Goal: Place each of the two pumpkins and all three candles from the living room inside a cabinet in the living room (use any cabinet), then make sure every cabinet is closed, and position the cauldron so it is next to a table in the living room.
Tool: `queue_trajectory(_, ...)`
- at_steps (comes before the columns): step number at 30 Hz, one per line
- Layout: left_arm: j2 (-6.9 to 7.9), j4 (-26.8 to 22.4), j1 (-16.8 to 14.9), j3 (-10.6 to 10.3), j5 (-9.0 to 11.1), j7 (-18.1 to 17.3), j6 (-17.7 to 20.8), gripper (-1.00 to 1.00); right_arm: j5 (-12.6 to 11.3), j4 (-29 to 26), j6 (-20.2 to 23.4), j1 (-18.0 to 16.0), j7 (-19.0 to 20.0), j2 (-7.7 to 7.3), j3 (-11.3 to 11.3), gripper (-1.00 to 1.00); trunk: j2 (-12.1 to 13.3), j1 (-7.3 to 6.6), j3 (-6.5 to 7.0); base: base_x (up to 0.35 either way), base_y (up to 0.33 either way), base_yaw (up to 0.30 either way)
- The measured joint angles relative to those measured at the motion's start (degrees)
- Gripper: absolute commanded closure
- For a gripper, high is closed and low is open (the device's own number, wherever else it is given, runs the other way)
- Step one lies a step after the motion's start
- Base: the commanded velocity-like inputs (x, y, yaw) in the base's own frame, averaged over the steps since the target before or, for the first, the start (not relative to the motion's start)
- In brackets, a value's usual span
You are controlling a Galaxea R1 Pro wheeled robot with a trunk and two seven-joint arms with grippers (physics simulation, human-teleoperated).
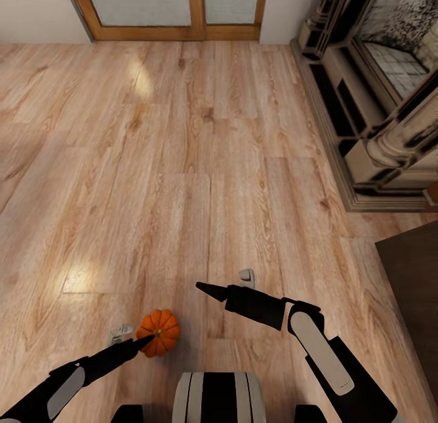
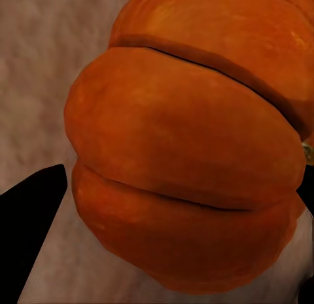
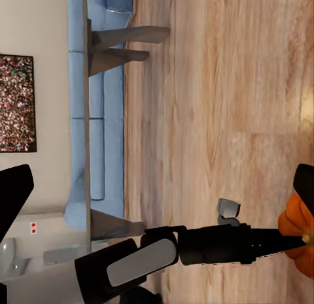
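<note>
Pumpkin (image 1: 159, 332), bright orange and ribbed, sits low in the head view, left of centre, gripped by the left end effector (image 1: 135, 339): one dark finger tip (image 1: 145, 342) lies against its near side and a grey piece (image 1: 120, 332) shows just beside it on the left. In the left wrist view the pumpkin (image 2: 190, 166) bulges large between the two dark fingers, one (image 2: 33, 235) at the lower left corner of that frame, so the left end effector is closed on it. Whether the pumpkin is lifted or resting on the wooden floor (image 1: 182, 167) cannot be told. Right of centre, a little higher in the head view, the right end effector (image 1: 228, 283) hangs over bare floor with its fingers spread wide, holding nothing; one dark finger (image 1: 210, 291) points left and a grey piece (image 1: 246, 277) stands behind it. At the right edge the dark-brown corner of the cabinet (image 1: 410, 289) enters the frame. Farther up on the right stands a carved stone fireplace (image 1: 371, 106), and along the top edge a wood-framed glazed door (image 1: 170, 12).
</note>
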Motion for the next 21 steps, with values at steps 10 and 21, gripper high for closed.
queue_trajectory(10,3.45,-1.37,-0.02,1.37,1.15,-0.18,0.45,1.00,0.13,0.03,-0.17,-0.02,0.07,0.00,-0.06,-1.00,0.13,-0.26,2.22,0.000,0.000,0.000)
queue_trajectory(21,10.42,-7.38,0.42,9.14,2.01,-5.58,15.89,1.00,0.43,0.58,-0.35,-0.04,0.09,0.00,-2.06,-1.00,0.28,-0.54,4.66,0.000,0.000,0.000)
